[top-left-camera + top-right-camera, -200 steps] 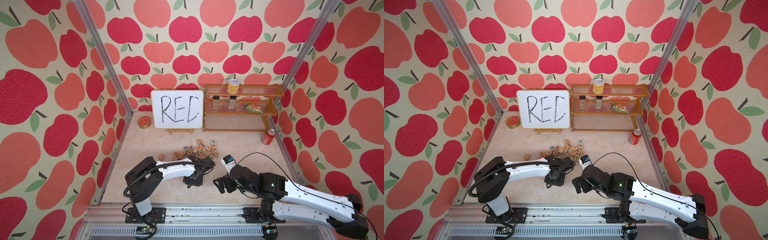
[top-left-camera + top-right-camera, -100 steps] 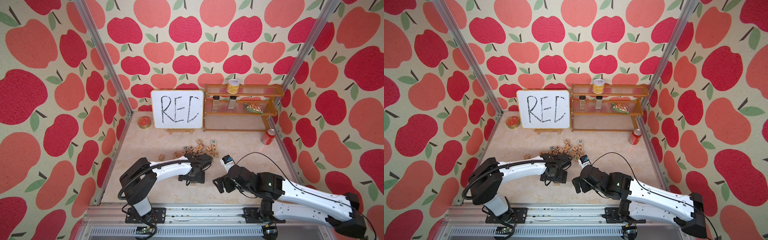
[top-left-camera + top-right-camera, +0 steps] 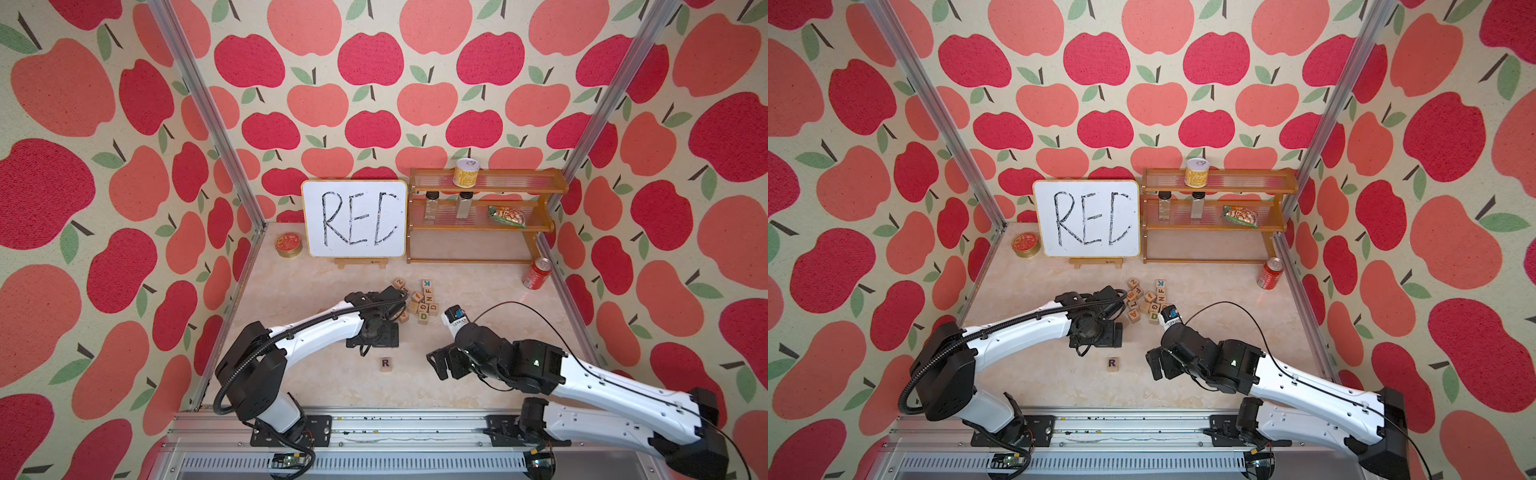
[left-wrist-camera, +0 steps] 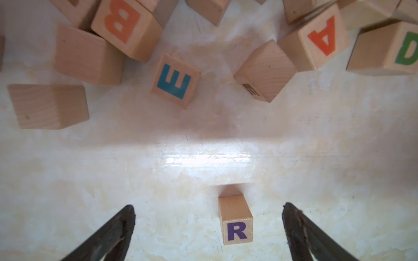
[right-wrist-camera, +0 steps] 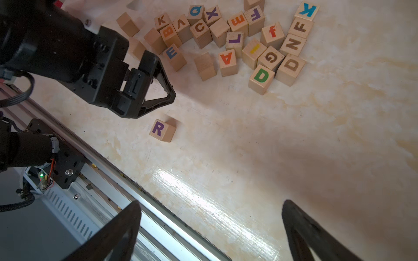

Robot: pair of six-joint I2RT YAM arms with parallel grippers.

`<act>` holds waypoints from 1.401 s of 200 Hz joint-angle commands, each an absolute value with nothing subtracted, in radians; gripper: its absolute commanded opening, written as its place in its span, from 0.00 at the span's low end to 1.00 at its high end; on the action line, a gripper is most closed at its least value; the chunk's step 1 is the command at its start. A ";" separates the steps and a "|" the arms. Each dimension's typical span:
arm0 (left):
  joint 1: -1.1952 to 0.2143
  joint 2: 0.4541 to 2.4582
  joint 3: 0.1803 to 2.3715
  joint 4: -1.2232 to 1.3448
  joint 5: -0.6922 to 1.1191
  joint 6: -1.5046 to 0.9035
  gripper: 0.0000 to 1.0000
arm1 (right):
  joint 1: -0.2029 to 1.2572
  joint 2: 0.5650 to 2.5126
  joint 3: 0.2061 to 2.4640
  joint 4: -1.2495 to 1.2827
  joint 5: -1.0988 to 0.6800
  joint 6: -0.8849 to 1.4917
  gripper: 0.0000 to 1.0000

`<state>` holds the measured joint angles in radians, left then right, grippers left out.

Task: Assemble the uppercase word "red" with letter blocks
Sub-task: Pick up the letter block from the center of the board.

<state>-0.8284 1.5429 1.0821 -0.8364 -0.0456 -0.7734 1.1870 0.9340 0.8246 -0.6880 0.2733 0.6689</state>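
The purple R block [image 3: 385, 363] [image 3: 1112, 363] stands alone on the table near the front, letter up. In the left wrist view the R block [image 4: 236, 219] lies between the fingers of my open left gripper [image 4: 208, 210], nearer one finger and touching neither. My left gripper [image 3: 376, 334] hovers just behind the block. The blue E block [image 4: 175, 80] [image 5: 174, 56] sits at the near edge of the pile. The green D block [image 3: 423, 316] [image 5: 261, 78] is at the pile's right front. My right gripper [image 3: 442, 365] [image 5: 211, 208] is open and empty, to the right of R.
A pile of several other letter blocks [image 3: 419, 299] lies mid-table, among them a brown D block [image 5: 291, 65]. At the back stand a whiteboard [image 3: 354, 218], a wooden shelf [image 3: 482, 216], a red can [image 3: 536, 272] and a round tin [image 3: 288, 244]. The metal rail [image 3: 374, 424] runs along the front edge.
My left gripper has opened, let go of the R block onto the table, and drawn back toward the pile. The right arm has barely moved.
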 commanded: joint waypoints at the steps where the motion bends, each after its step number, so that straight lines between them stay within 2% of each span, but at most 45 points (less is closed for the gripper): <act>1: -0.795 1.507 1.114 -0.885 -0.058 -0.734 1.00 | 1.141 0.948 0.873 -0.686 0.243 0.617 0.99; 78: -0.674 1.475 1.123 -0.885 0.002 -0.705 1.00 | 1.016 1.023 0.932 -0.668 0.138 0.550 0.99; 111: -0.627 1.490 1.136 -0.867 0.050 -0.740 0.94 | 0.988 1.065 0.958 -0.658 0.106 0.519 0.99; 233: -0.580 1.622 1.230 -0.923 0.100 -1.068 0.90 | 0.944 1.256 1.087 -0.645 0.007 0.396 0.99; 280: -0.546 1.658 1.255 -0.956 0.110 -1.184 0.85 | 0.931 1.297 1.112 -0.631 -0.016 0.388 0.99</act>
<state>-0.5663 1.6302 1.2304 -0.8845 0.0982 -1.0592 0.9398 1.2827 1.0744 -0.6441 0.0116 0.4114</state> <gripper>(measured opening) 0.857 0.991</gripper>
